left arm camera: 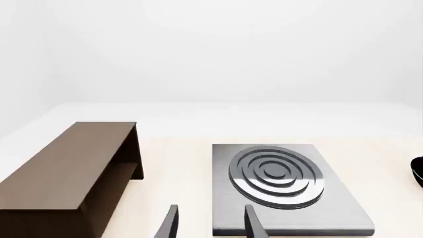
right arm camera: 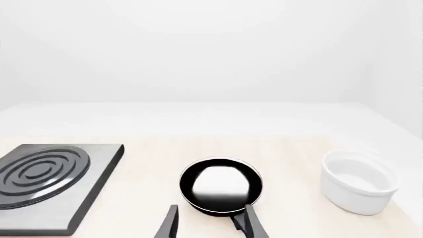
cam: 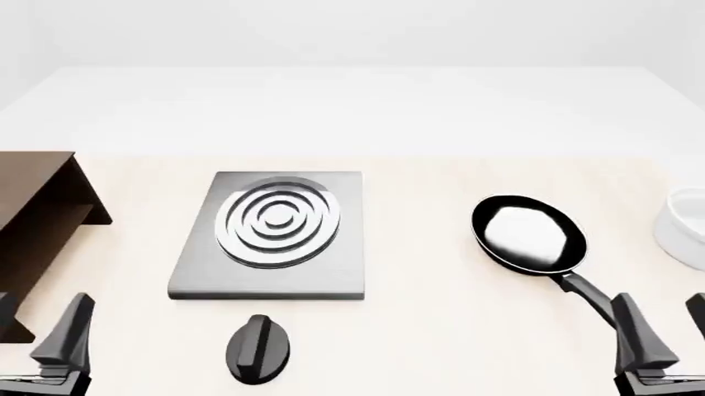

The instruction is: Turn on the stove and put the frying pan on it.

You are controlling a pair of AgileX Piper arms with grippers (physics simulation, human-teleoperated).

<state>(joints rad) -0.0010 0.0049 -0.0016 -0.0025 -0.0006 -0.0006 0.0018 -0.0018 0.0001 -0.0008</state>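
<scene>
The stove (cam: 342,264) is a flat grey plate with a ringed burner (cam: 277,221), lying left of centre on the table. Its black teardrop knob (cam: 260,348) lies separately, just in front of the plate. The frying pan (cam: 529,233) sits to the right, its long handle (cam: 584,289) pointing toward my right gripper (cam: 669,330). That gripper is open and empty, close behind the handle's end. My left gripper (cam: 39,330) is open too, at the near left, well left of the knob. In the right wrist view the frying pan (right arm camera: 221,186) lies just beyond the open fingers.
A brown wooden shelf (cam: 33,223) stands at the left edge, beside the stove. A white bowl (cam: 685,227) sits at the far right, past the pan. In the left wrist view the shelf (left arm camera: 73,163) and stove (left arm camera: 330,208) lie ahead.
</scene>
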